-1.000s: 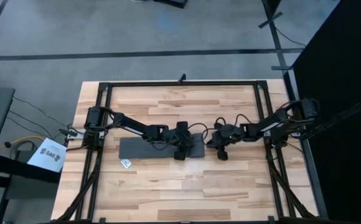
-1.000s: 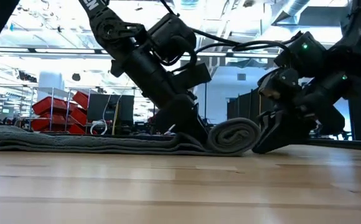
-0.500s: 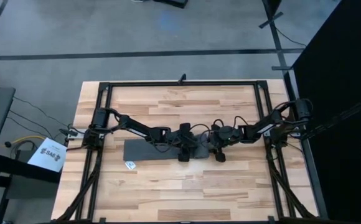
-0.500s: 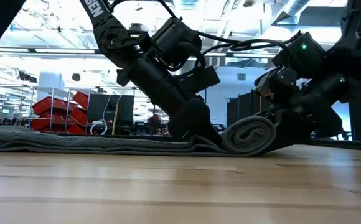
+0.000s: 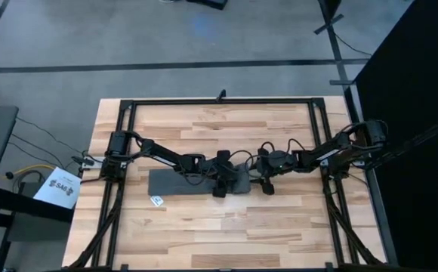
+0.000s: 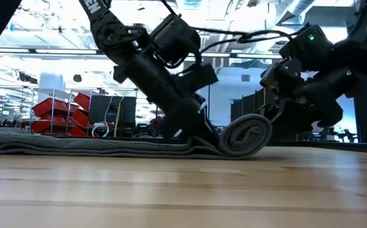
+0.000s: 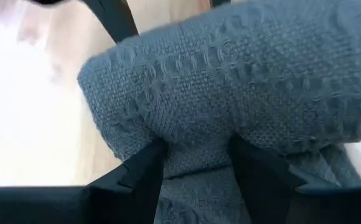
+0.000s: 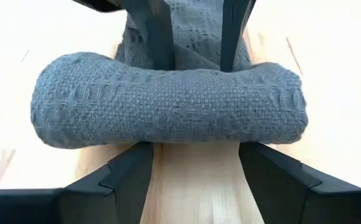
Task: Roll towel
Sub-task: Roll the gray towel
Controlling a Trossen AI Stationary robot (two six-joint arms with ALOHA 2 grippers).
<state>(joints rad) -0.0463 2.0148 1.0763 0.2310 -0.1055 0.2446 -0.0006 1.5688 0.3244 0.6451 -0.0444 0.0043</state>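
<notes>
The towel (image 5: 185, 182) is laid across the middle of the table (image 5: 226, 227), partly rolled. The flat portion is extended toward the left arm's base; the rolled portion (image 6: 247, 135) is formed at the end nearer the right arm. A small white tag (image 5: 155, 200) is seen at the towel's edge, on the flat portion.

The left gripper (image 5: 219, 183) is positioned on the towel just beside the roll, on the flat side. Its fingers (image 7: 143, 171) are spread apart, with the tips pressed against the base of the roll; no cloth is clamped between them.

The right gripper (image 5: 267, 183) is positioned on the opposite side of the roll. Its fingers (image 8: 131, 171) are held wide apart, at either side of a strip of bare table, with the tips touching or just under the roll. Nothing is grasped.

In the low view, the roll is seen as a tight spiral resting on the table between the two grippers.
</notes>
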